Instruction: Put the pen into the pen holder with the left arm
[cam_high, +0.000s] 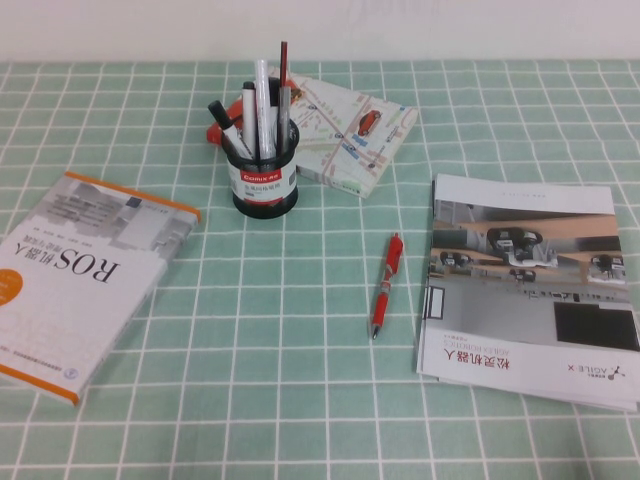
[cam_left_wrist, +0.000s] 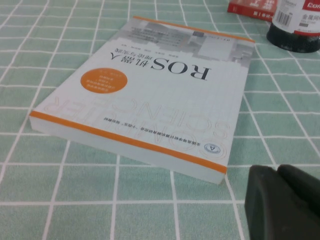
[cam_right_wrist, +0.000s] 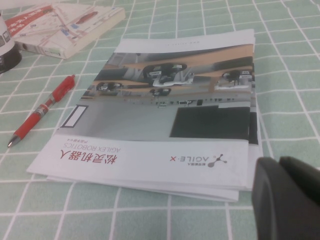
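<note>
White book (cam_left_wrist: 150, 95) with orange edge lying flat on green checked tablecloth (cam_left_wrist: 60, 200); black pen holder (cam_left_wrist: 295, 30) beyond its far corner; closed left gripper (cam_left_wrist: 280, 202) near its nearest corner

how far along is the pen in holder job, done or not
Looks done: the white pen stands upright in the pen holder among other markers. Nothing is in hand: the left gripper sits shut beside the ROS book, the right gripper by the brochure. Nothing visibly left.
</note>
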